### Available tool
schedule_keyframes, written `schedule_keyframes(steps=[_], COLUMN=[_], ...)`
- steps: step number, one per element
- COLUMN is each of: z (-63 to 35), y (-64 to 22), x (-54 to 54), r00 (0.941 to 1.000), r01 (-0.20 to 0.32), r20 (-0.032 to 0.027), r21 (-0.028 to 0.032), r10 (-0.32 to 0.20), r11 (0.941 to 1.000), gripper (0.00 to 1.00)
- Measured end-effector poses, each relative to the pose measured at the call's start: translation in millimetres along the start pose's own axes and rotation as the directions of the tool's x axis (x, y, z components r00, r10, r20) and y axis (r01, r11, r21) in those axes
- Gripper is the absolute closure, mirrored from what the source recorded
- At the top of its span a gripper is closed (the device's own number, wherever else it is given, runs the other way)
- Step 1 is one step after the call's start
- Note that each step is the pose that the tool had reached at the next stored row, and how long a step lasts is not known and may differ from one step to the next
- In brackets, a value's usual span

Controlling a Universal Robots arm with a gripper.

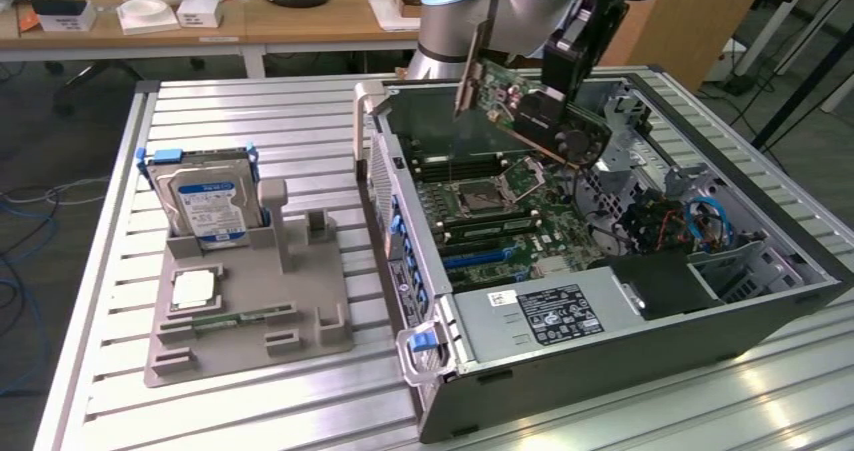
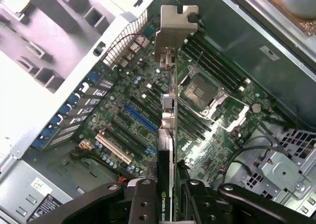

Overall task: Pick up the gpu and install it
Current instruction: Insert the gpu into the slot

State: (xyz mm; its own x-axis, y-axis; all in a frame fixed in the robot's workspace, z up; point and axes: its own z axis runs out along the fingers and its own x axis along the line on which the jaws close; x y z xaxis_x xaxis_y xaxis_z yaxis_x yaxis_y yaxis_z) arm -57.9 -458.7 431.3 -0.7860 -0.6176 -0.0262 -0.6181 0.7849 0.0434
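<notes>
A slatted table [image 1: 267, 111] carries an open case [image 1: 601, 371] lying on its side, its motherboard [image 1: 534, 231] facing up. The arm [image 1: 467, 11] reaches over the case. On the exterior view's left, a grey holder [image 1: 254, 341] has a hard drive [image 1: 203, 206] standing in it. The gpu [image 1: 514, 96] hangs tilted above the motherboard, touching nothing below. The gripper [image 2: 170, 192] is partly closed, clamping the gpu's two faces

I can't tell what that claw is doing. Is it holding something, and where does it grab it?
The gripper holds the gpu, pinching its two flat faces near the middle of its length.
</notes>
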Motion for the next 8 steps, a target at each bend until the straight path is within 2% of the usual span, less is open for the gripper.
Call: schedule_keyframes(steps=[4,8], z=[0.0,0.0], y=[0.0,0.0], x=[0.0,0.0], r00=[0.9986,0.9935], r01=[0.052,0.114], r20=[-0.0023,-0.0048], r21=[-0.0014,-0.0033], r10=[-0.052,-0.114], r11=[0.9986,0.9935], gripper=[0.74,0.74])
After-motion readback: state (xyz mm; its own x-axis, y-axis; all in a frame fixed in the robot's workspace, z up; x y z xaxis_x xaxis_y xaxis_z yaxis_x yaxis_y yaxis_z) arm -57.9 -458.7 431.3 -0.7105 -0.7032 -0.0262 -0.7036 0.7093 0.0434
